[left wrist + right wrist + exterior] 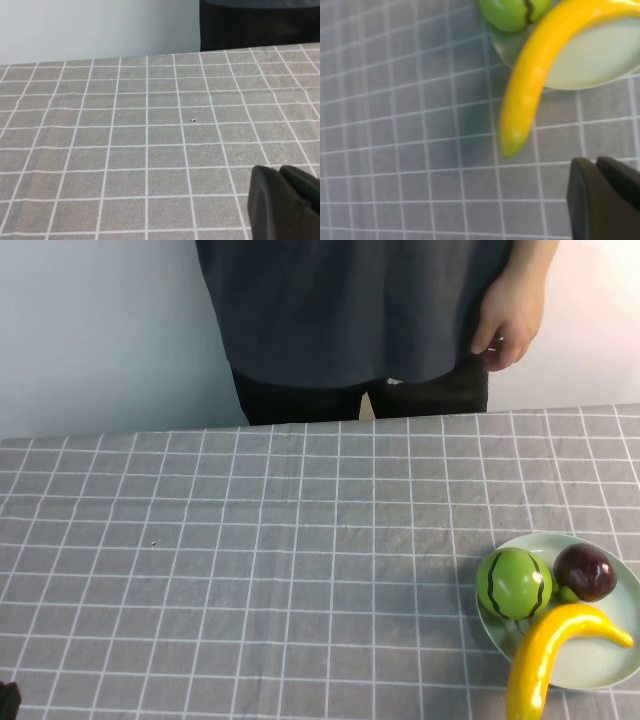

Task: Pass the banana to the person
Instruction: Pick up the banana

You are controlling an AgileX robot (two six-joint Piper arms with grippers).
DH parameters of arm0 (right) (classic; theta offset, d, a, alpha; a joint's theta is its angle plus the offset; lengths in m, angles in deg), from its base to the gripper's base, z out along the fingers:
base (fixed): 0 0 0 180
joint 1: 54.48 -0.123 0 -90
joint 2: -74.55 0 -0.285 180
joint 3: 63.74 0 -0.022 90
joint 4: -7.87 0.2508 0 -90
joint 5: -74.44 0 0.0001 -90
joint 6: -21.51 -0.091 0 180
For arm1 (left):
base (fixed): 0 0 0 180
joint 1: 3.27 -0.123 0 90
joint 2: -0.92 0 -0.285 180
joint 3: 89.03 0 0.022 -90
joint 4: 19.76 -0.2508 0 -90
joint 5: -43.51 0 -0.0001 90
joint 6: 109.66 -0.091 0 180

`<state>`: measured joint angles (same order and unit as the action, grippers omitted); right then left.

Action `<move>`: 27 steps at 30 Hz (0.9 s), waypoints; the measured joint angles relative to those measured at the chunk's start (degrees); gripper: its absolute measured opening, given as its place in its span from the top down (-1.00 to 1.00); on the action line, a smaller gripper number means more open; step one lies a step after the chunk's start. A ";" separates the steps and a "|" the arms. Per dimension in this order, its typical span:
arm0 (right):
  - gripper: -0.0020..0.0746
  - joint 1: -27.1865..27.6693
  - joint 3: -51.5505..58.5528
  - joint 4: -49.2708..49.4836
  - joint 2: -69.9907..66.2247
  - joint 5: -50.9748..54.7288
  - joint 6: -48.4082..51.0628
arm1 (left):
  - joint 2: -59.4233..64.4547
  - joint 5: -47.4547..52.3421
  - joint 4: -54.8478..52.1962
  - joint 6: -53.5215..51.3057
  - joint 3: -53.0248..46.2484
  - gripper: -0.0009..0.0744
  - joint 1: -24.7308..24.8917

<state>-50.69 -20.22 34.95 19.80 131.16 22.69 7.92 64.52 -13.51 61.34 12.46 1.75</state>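
Observation:
The yellow banana (545, 650) lies on a pale green plate (600, 665) at the table's near right, one end sticking out over the cloth. In the right wrist view the banana (530, 75) curves off the plate (600, 55), greenish tip down on the cloth. My right gripper (594, 161) is shut and empty, over the cloth a short way from that tip, not touching it. My left gripper (277, 169) is shut and empty over bare cloth at the near left. The person (350, 310) stands behind the far edge, hand (510, 320) hanging at their side.
A round green striped fruit (514, 583) and a dark purple fruit (585, 571) share the plate, both touching or close to the banana. A grey checked cloth (250, 560) covers the table. A dark bit of my left arm (6, 700) shows at the near left corner.

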 joint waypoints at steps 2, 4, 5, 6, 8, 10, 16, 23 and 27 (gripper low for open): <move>0.95 -0.21 -2.09 1.16 -3.79 0.10 1.18 | 0.00 0.00 0.00 0.00 0.00 0.99 0.00; 0.95 -2.46 -3.81 1.28 -7.88 -0.11 1.02 | 0.00 0.00 0.00 0.00 0.00 0.99 0.00; 0.95 -4.37 -4.60 1.18 -9.84 -0.60 0.28 | 0.00 0.00 0.00 0.00 0.00 0.99 0.00; 0.95 -6.84 -5.28 0.89 -11.71 -1.40 -0.67 | 0.00 0.00 0.00 0.00 0.00 0.99 0.00; 0.95 -12.21 -6.26 -0.43 -14.78 -3.71 -2.99 | 0.00 0.00 0.00 0.00 0.00 0.99 0.00; 0.94 -18.13 -7.13 -3.07 -17.52 -7.17 -7.14 | 0.00 0.00 0.00 0.00 0.00 0.99 0.00; 0.52 -31.59 -9.15 -17.10 -25.91 -13.30 -27.85 | 0.00 0.00 0.00 0.00 0.00 0.99 0.00; -0.32 -32.80 -9.84 -19.12 -34.62 -17.79 -36.36 | 0.00 0.00 0.00 0.00 0.00 0.99 0.00; -0.32 -32.80 -11.41 -19.34 -38.59 -19.25 -36.94 | 0.00 0.00 0.00 0.00 0.00 0.99 0.00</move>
<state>-83.48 -31.62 15.61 -18.79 111.92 -14.25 7.92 64.52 -13.51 61.34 12.46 1.75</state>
